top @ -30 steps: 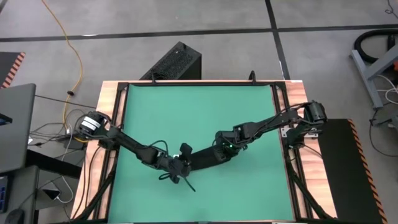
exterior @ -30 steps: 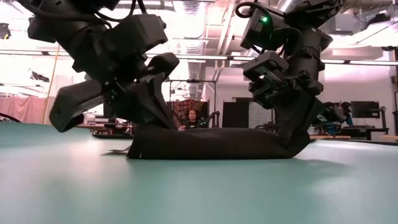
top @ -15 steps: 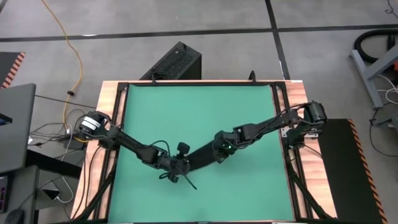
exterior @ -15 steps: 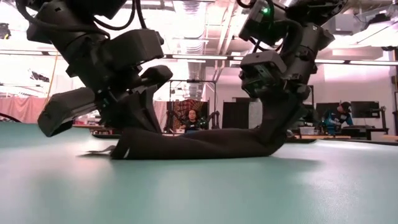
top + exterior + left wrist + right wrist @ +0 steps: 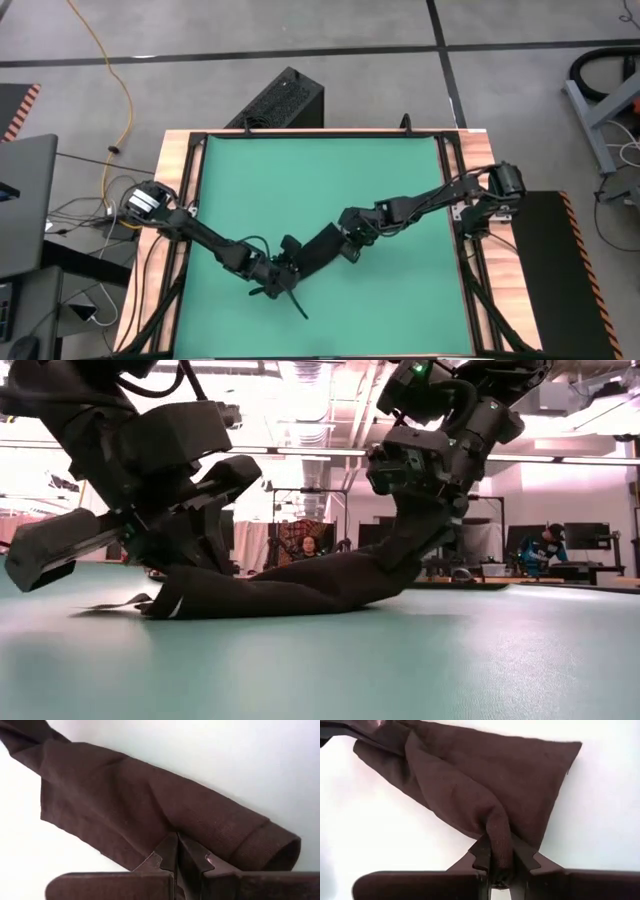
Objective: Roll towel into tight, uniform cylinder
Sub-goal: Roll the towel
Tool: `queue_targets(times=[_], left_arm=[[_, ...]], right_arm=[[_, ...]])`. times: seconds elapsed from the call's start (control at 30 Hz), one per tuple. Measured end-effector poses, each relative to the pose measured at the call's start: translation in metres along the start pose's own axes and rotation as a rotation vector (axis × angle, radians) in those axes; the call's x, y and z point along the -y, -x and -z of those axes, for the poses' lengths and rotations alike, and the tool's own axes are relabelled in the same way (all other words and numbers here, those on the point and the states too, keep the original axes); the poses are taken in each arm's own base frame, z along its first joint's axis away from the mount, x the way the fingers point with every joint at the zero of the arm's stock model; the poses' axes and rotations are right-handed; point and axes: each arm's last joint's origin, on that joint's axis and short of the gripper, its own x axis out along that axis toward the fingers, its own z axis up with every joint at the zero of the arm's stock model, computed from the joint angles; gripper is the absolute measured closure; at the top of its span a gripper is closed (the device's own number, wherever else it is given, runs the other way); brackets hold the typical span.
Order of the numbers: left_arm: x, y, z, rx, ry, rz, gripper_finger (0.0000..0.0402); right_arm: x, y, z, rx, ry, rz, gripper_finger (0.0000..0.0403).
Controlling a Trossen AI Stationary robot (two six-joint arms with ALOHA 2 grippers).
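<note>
My left gripper (image 5: 176, 851) pinches the near edge of the towel (image 5: 318, 250), pinning that end low on the green mat (image 5: 320, 180). Beyond it, my right gripper (image 5: 499, 854) clamps a raised fold, lifting the far end to keep the cloth taut for rolling.

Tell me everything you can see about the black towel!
The towel is a plain dark soft cloth, folded into a long loose band, not a tight roll yet. It lies slanted on the green mat. The left gripper is shut on one end, low on the mat. The right gripper pinches the other end, bunched and lifted off the mat.
</note>
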Motion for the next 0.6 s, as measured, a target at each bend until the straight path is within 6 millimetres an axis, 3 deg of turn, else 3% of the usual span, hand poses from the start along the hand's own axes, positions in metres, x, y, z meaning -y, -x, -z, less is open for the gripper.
queue_targets(times=[0.3,0.6], left_arm=[[0.006,0.004,0.001,-0.037,-0.047,-0.065,0.0402],[0.006,0.004,0.002,-0.053,-0.055,-0.068,0.0401]], right_arm=[[0.010,0.002,-0.016,0.058,0.162,-0.041,0.0336],[0.026,0.005,-0.029,0.086,0.249,-0.042,0.0267]])
